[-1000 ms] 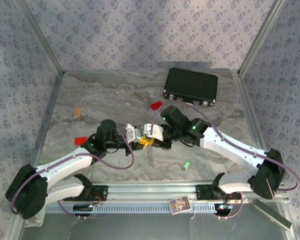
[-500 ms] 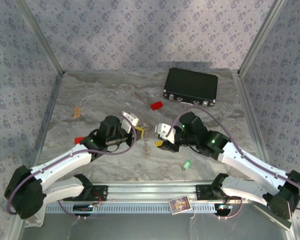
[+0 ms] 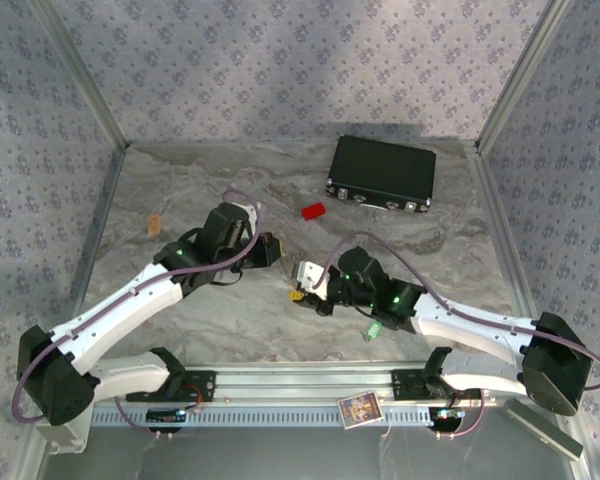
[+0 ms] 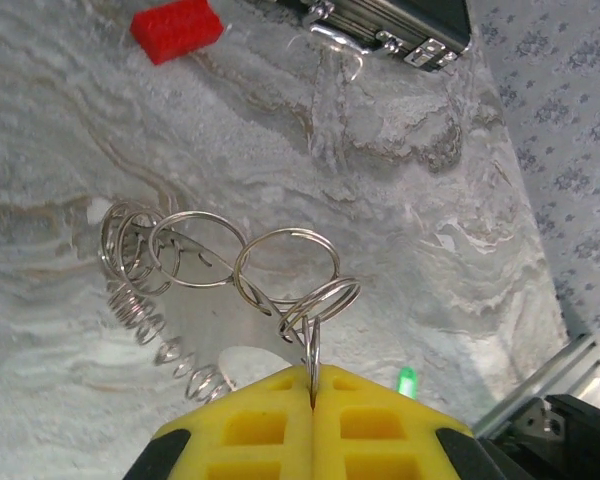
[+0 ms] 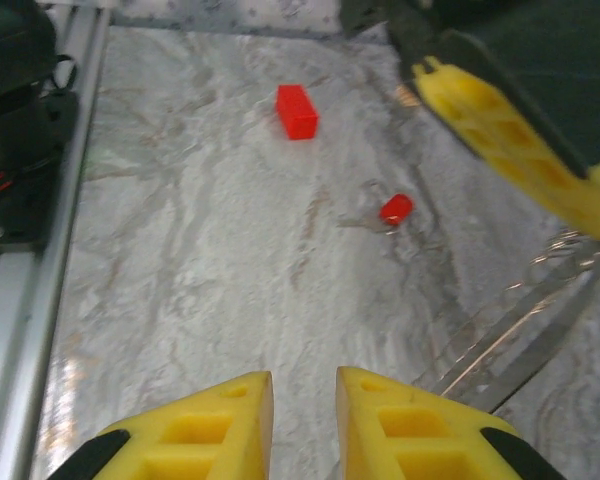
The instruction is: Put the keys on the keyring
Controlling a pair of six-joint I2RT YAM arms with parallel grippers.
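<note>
The left fingers (image 4: 280, 425) are pinched shut on one loop of the keyring (image 4: 285, 265). The right fingers (image 5: 385, 430) stand slightly apart and empty. The red key (image 5: 395, 208) lies on the worktop (image 3: 180, 180) ahead of them, a little right, and the green key (image 3: 375, 329) rests beside that arm.

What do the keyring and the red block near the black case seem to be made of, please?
The keyring looks like polished metal wire: silvery, thin, mirror glints. The red block seems matte plastic, possibly foam: uniform colour, no shine.
</note>
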